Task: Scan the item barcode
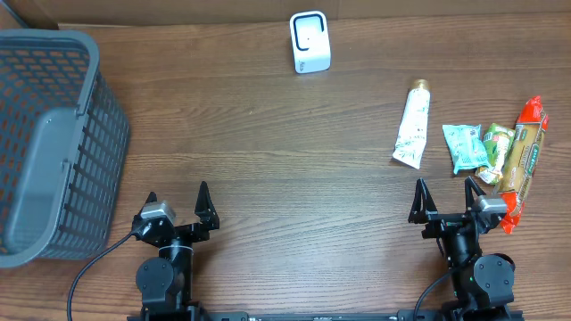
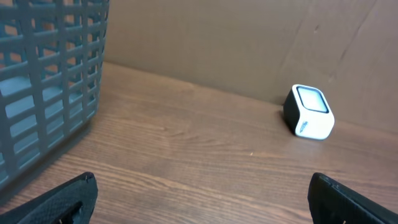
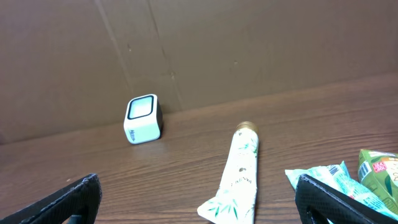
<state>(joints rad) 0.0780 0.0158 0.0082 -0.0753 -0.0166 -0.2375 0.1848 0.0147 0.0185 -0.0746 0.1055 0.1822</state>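
Note:
A white barcode scanner (image 1: 310, 42) (image 2: 309, 111) (image 3: 143, 118) stands at the back of the table. At the right lie the items: a white tube with a gold cap (image 1: 413, 125) (image 3: 239, 173), a teal packet (image 1: 462, 146) (image 3: 326, 180), a green packet (image 1: 493, 153) (image 3: 379, 168) and a long red-ended pack (image 1: 523, 161). My left gripper (image 1: 177, 204) (image 2: 199, 199) is held up open near the front edge, far from the items. The right gripper (image 1: 446, 196) (image 3: 199, 196) is open too, just in front of the tube and the packets, with nothing between its fingers.
A grey plastic basket (image 1: 53, 143) (image 2: 43, 81) takes up the left side of the table. A cardboard wall (image 3: 249, 43) closes off the back behind the scanner. Bare wood lies between the two arms and up to the scanner.

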